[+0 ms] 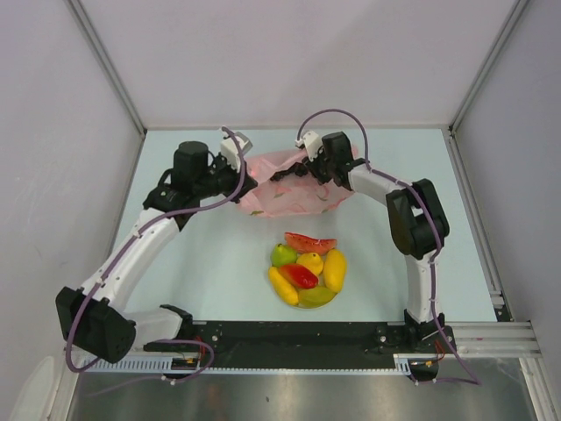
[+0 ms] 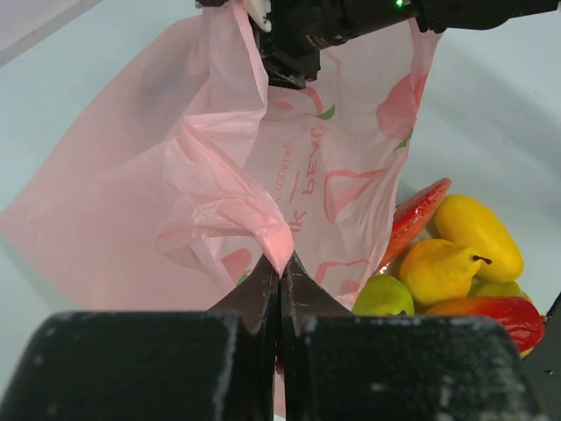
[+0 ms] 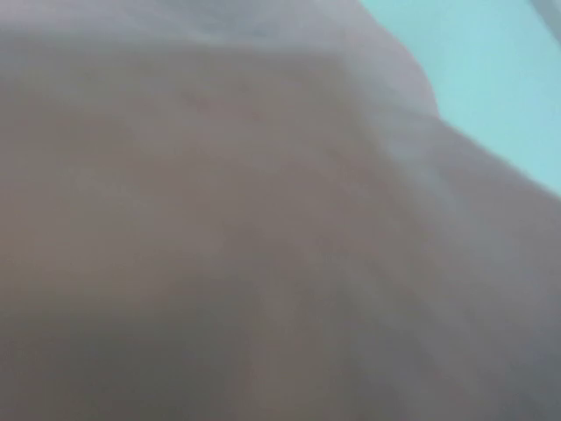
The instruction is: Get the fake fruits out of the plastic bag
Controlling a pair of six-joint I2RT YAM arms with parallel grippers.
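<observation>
Left gripper (image 2: 280, 270) pinched shut on a fold of the bag (image 2: 175, 175), and the fruits (image 1: 307, 272) are sitting out in the open!
Thin, crinkly, see-through pink with red print, that bag hangs stretched between the two arms at the far side of the table (image 1: 219, 263). The right gripper (image 1: 308, 167) is up at its top edge, and I can't tell whether those jaws are parted or gripping, since its own camera is smothered in blurry pink film. Nearer the arm bases the fruits lie heaped together: watermelon slice (image 1: 309, 242), green pear (image 1: 282, 255), mango (image 1: 335, 268), banana (image 1: 282, 286), red piece (image 1: 301, 275). From the left wrist, the hanging bag covers part of that heap.
</observation>
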